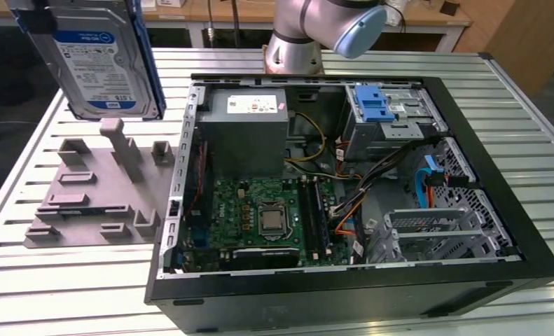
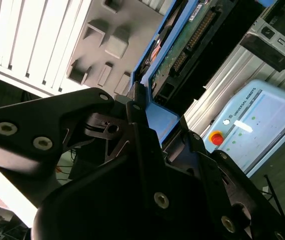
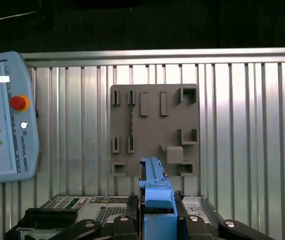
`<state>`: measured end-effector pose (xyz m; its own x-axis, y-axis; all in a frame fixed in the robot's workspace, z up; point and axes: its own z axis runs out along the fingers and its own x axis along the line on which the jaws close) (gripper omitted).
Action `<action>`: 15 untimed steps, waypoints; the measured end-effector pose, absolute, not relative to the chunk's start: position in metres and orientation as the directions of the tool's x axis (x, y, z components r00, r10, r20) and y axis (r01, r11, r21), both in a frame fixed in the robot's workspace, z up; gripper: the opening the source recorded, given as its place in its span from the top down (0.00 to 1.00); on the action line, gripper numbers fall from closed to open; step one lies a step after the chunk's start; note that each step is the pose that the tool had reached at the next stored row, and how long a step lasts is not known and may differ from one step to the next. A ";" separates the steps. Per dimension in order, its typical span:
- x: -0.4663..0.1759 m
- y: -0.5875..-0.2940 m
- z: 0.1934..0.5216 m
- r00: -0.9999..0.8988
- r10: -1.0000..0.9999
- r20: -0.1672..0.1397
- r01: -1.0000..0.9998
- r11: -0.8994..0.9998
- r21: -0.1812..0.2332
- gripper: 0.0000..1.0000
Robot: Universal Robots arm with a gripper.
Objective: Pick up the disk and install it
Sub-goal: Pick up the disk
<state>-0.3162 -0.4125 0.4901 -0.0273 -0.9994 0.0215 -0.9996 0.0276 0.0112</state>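
Observation:
The disk [image 1: 99, 63], a silver hard drive with a white-and-blue label in a blue plastic carrier, hangs upright in the air above the grey fixture plate [image 1: 89, 196], at the exterior view's left. My gripper [image 1: 80, 8] is shut on its upper end. In the first wrist view the carrier's blue edge [image 3: 155, 192] runs between my black fingers [image 3: 127, 222], with the fixture plate [image 3: 155, 130] far below. The second wrist view shows the disk's green circuit-board side [image 2: 182, 45] beyond the fingers [image 2: 137, 115].
The open computer case [image 1: 501, 175] lies at the exterior view's right, holding a grey power supply [image 1: 248, 133], a motherboard [image 1: 267, 217] and a drive bay with a blue latch [image 1: 379, 105]. A teach pendant [image 3: 2, 120] lies on the slatted metal table [image 3: 242, 125].

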 end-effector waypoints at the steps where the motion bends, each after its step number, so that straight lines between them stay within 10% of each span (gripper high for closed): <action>1: -0.315 -0.413 0.490 -0.027 -0.999 0.021 -1.000 0.028 0.011 0.64; 15: -0.297 -0.413 0.490 -0.027 -0.999 0.022 -1.000 0.028 0.011 0.64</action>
